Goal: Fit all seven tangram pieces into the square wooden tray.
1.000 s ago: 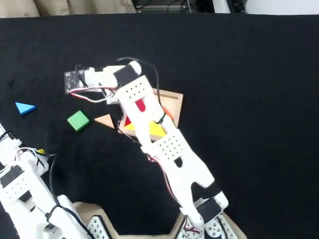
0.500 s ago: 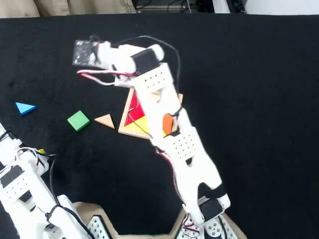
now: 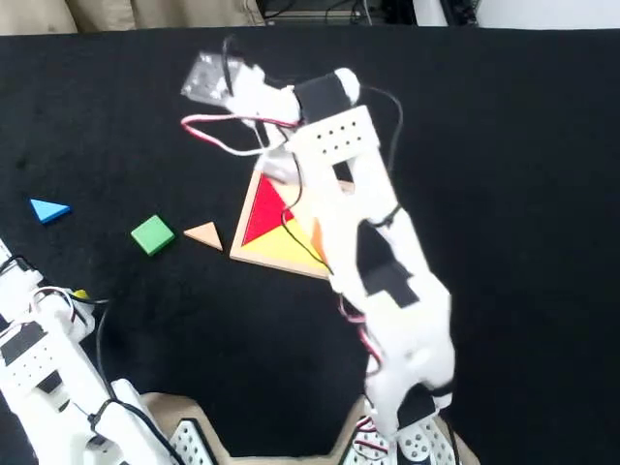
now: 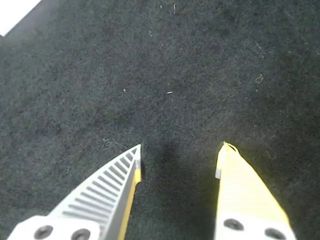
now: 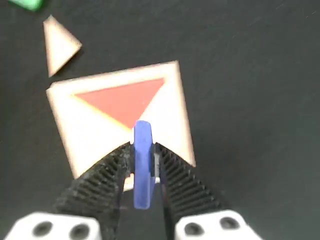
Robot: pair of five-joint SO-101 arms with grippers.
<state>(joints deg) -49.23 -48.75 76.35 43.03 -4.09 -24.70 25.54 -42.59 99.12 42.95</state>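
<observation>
In the right wrist view my right gripper (image 5: 144, 146) is shut on a blue piece (image 5: 142, 165) held on edge above the square wooden tray (image 5: 60, 120). A red triangle (image 5: 120, 97) lies in the tray. In the high view the right arm stretches over the tray (image 3: 254, 254), with its gripper (image 3: 274, 167) near the far corner. Red (image 3: 263, 215), yellow (image 3: 281, 250) and orange (image 3: 317, 235) pieces lie inside. A tan triangle (image 3: 204, 233), a green square (image 3: 152, 234) and a blue triangle (image 3: 47, 209) lie left of the tray. My left gripper (image 4: 180, 150) is open over bare cloth.
The left arm (image 3: 39, 349) sits at the near left corner of the black cloth. The tan triangle (image 5: 57, 44) lies just off a tray corner in the right wrist view, with the green square (image 5: 25, 4) beyond it. Open cloth spreads right of the tray.
The right arm has swung from over the tray's left edge toward its far corner, its wrist moving right and farther back. The left arm has not moved.
</observation>
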